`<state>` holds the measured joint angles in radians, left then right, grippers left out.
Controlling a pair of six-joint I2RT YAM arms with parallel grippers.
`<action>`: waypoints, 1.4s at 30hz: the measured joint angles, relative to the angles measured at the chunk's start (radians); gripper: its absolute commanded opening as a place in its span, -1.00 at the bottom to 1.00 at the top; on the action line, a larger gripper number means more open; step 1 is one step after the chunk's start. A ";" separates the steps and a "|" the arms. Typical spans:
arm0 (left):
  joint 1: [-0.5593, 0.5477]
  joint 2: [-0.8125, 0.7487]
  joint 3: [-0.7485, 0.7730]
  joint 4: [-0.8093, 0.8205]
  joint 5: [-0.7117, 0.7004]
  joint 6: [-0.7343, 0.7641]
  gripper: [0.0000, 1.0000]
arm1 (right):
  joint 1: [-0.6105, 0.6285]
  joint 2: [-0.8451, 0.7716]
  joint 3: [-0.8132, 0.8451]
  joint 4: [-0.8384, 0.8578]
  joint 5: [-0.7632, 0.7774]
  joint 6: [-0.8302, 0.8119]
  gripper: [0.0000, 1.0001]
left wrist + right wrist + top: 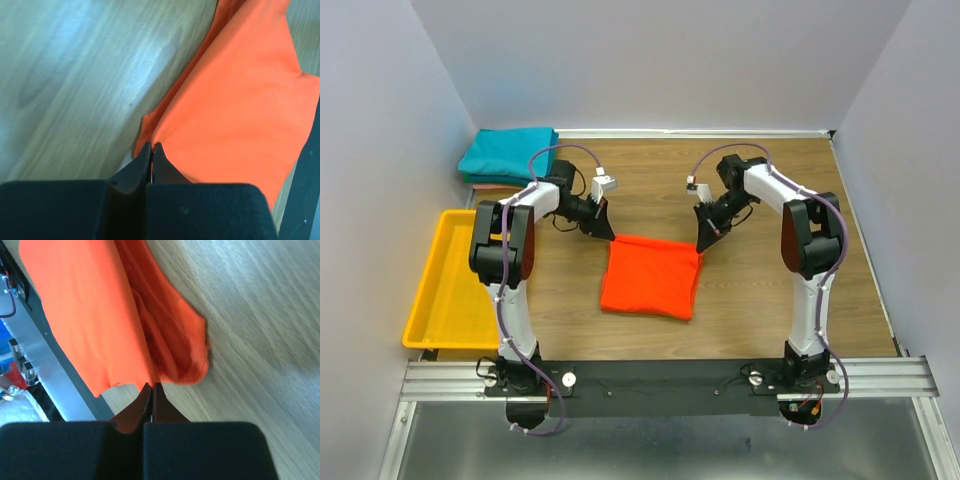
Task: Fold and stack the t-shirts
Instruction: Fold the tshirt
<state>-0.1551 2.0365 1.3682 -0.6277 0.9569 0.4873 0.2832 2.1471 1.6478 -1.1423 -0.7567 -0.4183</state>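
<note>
Nearest edge: both arm bases bolted to a metal rail (660, 375) along the front of the wood-grain tabletop (760, 300). Left of the left arm, a yellow tray (425, 300) sits at the tabletop's left margin, against the wall. Centre, just beyond the rail and between the two arms: the orange-red t-shirt (651, 277), folded to a roughly square packet and lying flat, its near edge slightly skewed to the rail. Both arms reach inward over the cloth's far edge. Left tool (151, 146): jaws pressed together with no gap, tips at the packet's far left corner. In the left wrist view the cloth comes right up to the tips and creases run out from that point, so it reads as pinching that corner. Right tool (151, 385): jaws likewise pressed together, tips at the far right corner. The right wrist view shows stacked folded layers bunching at the edge and one fold line running into the tips, so it reads as pinching that corner too. Both corners are low, close to the tabletop. Farthest back, in the far left corner against the walls: the teal t-shirt (508, 152), folded, well apart from the orange-red one. A thin strip of other cloth shows under its near edge; I cannot tell what it is.
</note>
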 measured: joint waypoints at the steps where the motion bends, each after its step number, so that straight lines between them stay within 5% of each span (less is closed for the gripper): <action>1: 0.011 -0.006 0.000 0.002 0.001 -0.002 -1.00 | -0.006 -0.004 0.000 0.001 0.000 -0.002 -0.99; 23: 0.038 0.092 0.068 0.158 -0.056 -0.112 -1.00 | -0.021 0.083 0.043 0.272 0.151 0.129 -0.94; 24: 0.038 0.099 0.085 0.168 -0.065 -0.120 -1.00 | -0.021 0.085 0.053 0.283 0.161 0.132 -0.85; 25: 0.038 0.104 0.098 0.172 -0.070 -0.127 -0.92 | -0.022 0.090 0.067 0.294 0.172 0.133 -0.49; 28: 0.039 0.111 0.122 0.184 -0.079 -0.137 -0.28 | -0.023 0.101 0.108 0.319 0.203 0.132 0.13; 30: 0.047 0.106 0.129 0.185 -0.083 -0.143 -0.11 | -0.027 0.100 0.138 0.331 0.233 0.126 0.59; 32: 0.062 0.088 0.129 0.180 -0.085 -0.146 0.28 | -0.040 0.096 0.152 0.348 0.245 0.135 0.98; 37: 0.087 -0.082 0.083 0.208 -0.061 -0.210 0.80 | -0.069 0.015 0.148 0.350 0.183 0.164 1.00; 42: 0.027 -0.255 -0.005 0.319 0.042 -0.341 0.81 | -0.059 -0.111 0.101 0.398 -0.042 0.281 1.00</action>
<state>-0.1280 1.7817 1.3636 -0.3088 0.9989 0.1463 0.2241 2.0357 1.7485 -0.7444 -0.7990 -0.1375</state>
